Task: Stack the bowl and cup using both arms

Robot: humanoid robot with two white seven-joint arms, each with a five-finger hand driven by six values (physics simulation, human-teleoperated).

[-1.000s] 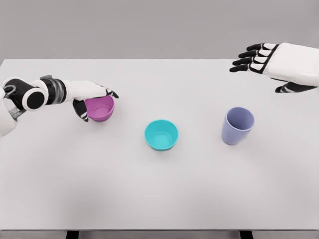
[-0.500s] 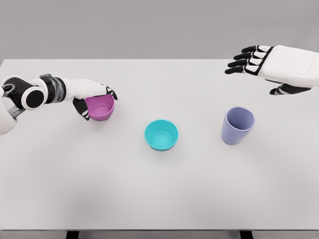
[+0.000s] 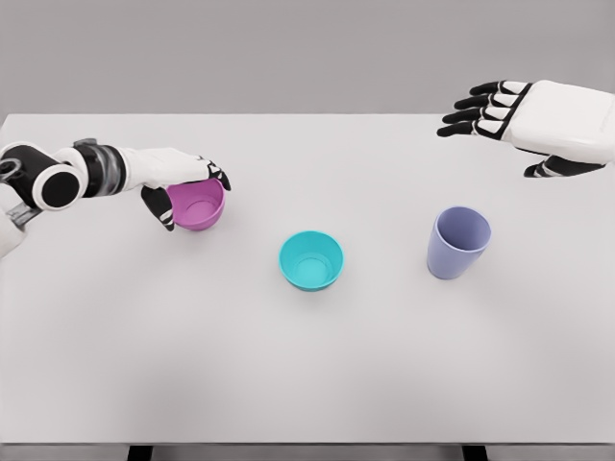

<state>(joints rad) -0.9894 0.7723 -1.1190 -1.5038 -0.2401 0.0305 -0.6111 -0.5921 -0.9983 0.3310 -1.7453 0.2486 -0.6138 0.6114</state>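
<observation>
White table (image 3: 307, 365); left robot hand (image 3: 178, 182) clasps purple bowl (image 3: 197, 205).

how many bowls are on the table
2. The purple bowl sits at the table's left, gripped by the left hand. The teal bowl stands free near the middle. Nothing seems hidden.

White table (image 3: 307, 375) fills most of the view, flat top, far edge running along 12 o'clock. Plain grey wall (image 3: 288, 53) behind it at 12 o'clock. Dark table legs (image 3: 140, 452) peek out at 6 to 7 o'clock and 5 o'clock under the near edge.
</observation>
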